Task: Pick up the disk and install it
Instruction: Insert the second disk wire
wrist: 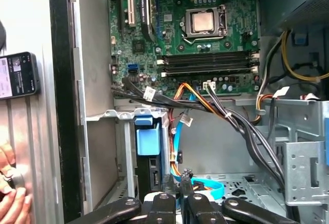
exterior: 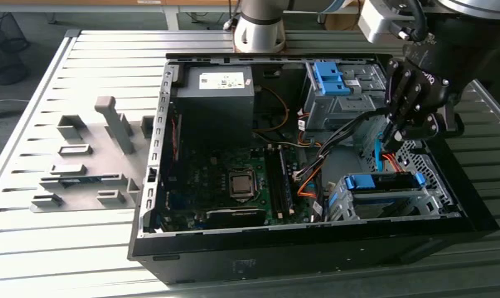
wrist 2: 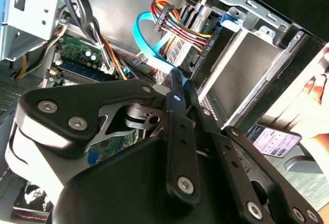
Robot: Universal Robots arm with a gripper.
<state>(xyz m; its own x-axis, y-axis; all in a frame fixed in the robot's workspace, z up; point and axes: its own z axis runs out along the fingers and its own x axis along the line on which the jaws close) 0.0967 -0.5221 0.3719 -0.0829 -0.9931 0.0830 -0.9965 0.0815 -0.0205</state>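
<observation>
My pincer (exterior: pixel 392 148) hangs inside an open computer case (exterior: pixel 150 186) that lies on a slatted metal desk (exterior: pixel 76 248), its fingers (wrist: pixel 186 183) closing but still slightly apart. The disk (exterior: pixel 384 182), in its blue carrier, sits in the metal drive cage (exterior: pixel 339 205) at the case's corner, just beside my pincer. A person's hand (wrist: pixel 13 198) rests on the desk outside the case wall, near a phone (wrist: pixel 18 74).

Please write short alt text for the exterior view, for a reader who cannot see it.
An open black computer case lies on a slatted metal table, and the robot's gripper reaches into it at the exterior view's right, just above a drive bay holding the disk in its blue carrier.
</observation>
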